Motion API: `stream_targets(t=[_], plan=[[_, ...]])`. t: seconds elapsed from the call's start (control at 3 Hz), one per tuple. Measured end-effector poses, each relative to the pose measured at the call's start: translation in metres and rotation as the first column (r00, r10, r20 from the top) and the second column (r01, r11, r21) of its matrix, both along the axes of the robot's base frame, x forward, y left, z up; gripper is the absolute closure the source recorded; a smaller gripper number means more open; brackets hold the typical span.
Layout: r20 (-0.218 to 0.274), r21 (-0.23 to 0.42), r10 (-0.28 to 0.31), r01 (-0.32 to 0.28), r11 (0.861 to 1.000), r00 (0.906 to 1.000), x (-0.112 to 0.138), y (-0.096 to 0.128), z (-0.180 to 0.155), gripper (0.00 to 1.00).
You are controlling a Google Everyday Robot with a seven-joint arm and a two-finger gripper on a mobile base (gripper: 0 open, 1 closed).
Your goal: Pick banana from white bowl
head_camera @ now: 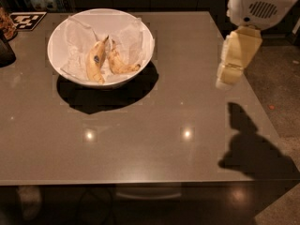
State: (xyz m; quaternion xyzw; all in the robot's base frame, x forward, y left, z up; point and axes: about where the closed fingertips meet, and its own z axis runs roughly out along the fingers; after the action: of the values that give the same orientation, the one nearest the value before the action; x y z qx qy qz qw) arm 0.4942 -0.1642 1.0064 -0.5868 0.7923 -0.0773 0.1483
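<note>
The white bowl stands at the back left of the grey table, lined with crinkled white paper. Two bananas lie inside it. The banana is the curved one on the right, with brownish patches and its dark stem pointing up. The straighter banana to its left bears a small dark sticker. My gripper hangs from the cream arm above the table's right edge, well to the right of the bowl, pointing down and holding nothing.
A black-and-white marker tag lies at the back left corner. A dark object and a brownish item sit at the left edge. The arm's shadow falls on the table's right front. The robot's white body is at the top right.
</note>
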Motion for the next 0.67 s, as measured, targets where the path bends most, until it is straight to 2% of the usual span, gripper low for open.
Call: stream_targets(t=[0.33,0.67], plan=[[0.020,0.006,0.000,0.000,1.000,0.9998,0.003,0.002,0.003,0.00],[0.039,0.008,-0.011,0.011,1.000,0.9992,0.020,0.039,-0.004,0.00]])
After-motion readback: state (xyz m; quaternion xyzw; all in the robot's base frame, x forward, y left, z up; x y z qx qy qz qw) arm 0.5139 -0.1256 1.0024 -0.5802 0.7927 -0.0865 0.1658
